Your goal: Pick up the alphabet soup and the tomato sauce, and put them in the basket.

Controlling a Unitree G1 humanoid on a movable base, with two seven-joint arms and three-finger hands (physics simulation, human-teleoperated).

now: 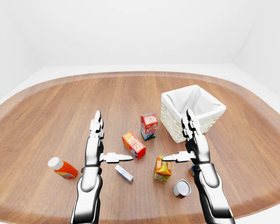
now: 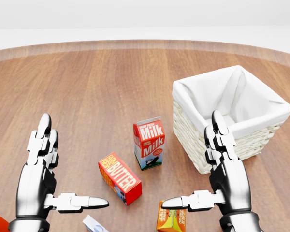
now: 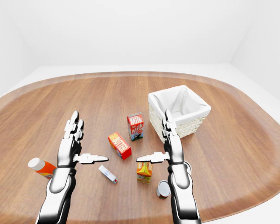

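A small can (image 1: 182,188) lies on the table at the lower right with its metal end facing me; I cannot read its label. A second small thing (image 1: 192,171) peeks out behind my right wrist, mostly hidden. The white-lined wicker basket (image 1: 210,116) stands at the right of the table, just above my right hand. My left hand (image 1: 111,139) and right hand (image 1: 178,136) are both open and empty, fingers straight and thumbs pointing inward. They hover above the table on either side of the cartons.
Between the hands are a milk carton (image 1: 149,126), a red butter box (image 1: 134,144), an orange juice carton (image 1: 162,169) and a small white-blue box (image 1: 124,173). An orange bottle with a white cap (image 1: 63,168) lies at the lower left.
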